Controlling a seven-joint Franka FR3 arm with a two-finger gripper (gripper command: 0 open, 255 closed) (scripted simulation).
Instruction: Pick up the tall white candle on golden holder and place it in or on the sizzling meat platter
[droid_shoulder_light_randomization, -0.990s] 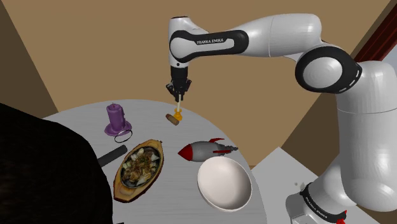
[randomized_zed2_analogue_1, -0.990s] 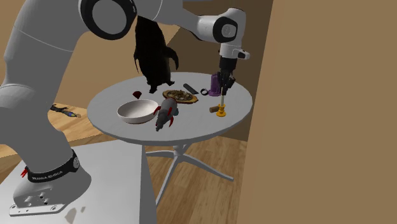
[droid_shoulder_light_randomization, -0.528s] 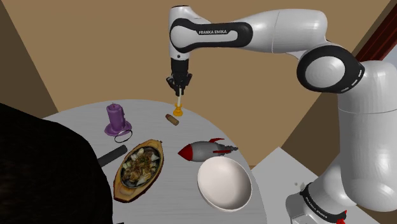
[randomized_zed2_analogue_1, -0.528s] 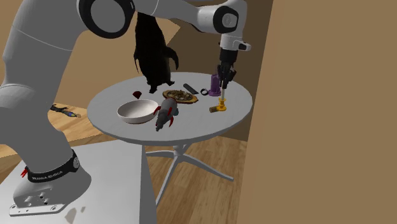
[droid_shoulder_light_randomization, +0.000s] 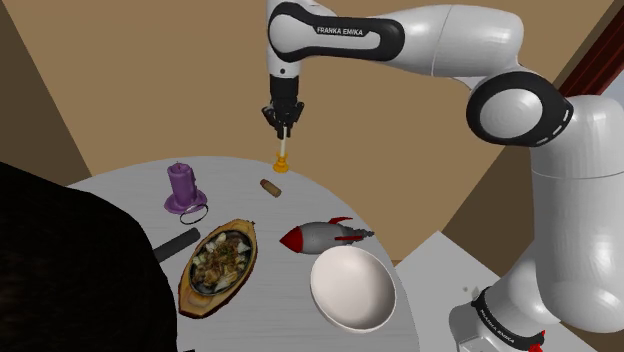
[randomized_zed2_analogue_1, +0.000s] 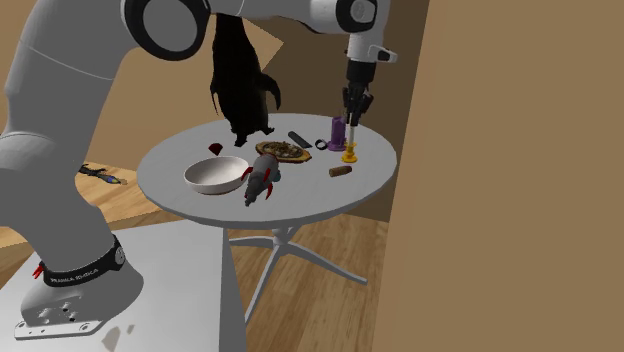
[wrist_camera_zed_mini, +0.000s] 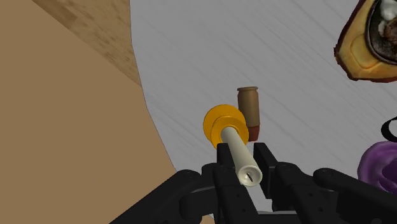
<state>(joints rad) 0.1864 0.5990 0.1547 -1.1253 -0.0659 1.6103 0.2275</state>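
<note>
Gripping the tall white candle (wrist_camera_zed_mini: 240, 156) near its wick end, the black fingers (wrist_camera_zed_mini: 222, 167) are closed narrow on the stem, one each side, wax clasped between them. It hangs upright under the white Franka arm (droid_shoulder_light_randomization: 440, 45) with its round golden holder (wrist_camera_zed_mini: 222, 122) at the bottom, and in shoulder view the holder (droid_shoulder_light_randomization: 281, 166) looks clear of the round pale grey surface (droid_shoulder_light_randomization: 130, 185). On the surface sits the oval brown sizzling meat platter (droid_shoulder_light_randomization: 192, 300) with browned meat on it. The candle (droid_shoulder_light_randomization: 282, 152) is well apart from the platter, up and to the right of it in shoulder view, over the far side of the surface. Between platter and candle, nearer the candle, a short brown cork-like cylinder (droid_shoulder_light_randomization: 268, 186) lies on its side. Up-left of the platter in shoulder view stands a stubby purple candle on a purple saucer holder (droid_shoulder_light_randomization: 182, 190). Just beside the platter's left edge lies a flat black bar (droid_shoulder_light_randomization: 177, 244). Just right of the platter a red-nosed grey toy rocket (droid_shoulder_light_randomization: 322, 235) lies on its side, and a plain white bowl (droid_shoulder_light_randomization: 352, 288) sits right of the platter's near end. Left of the platter a big black shape (droid_shoulder_light_randomization: 70, 270) covers the surface. In second exterior view the candle (randomized_zed2_analogue_1: 350, 143) shows right of the platter (randomized_zed2_analogue_1: 281, 157).
</note>
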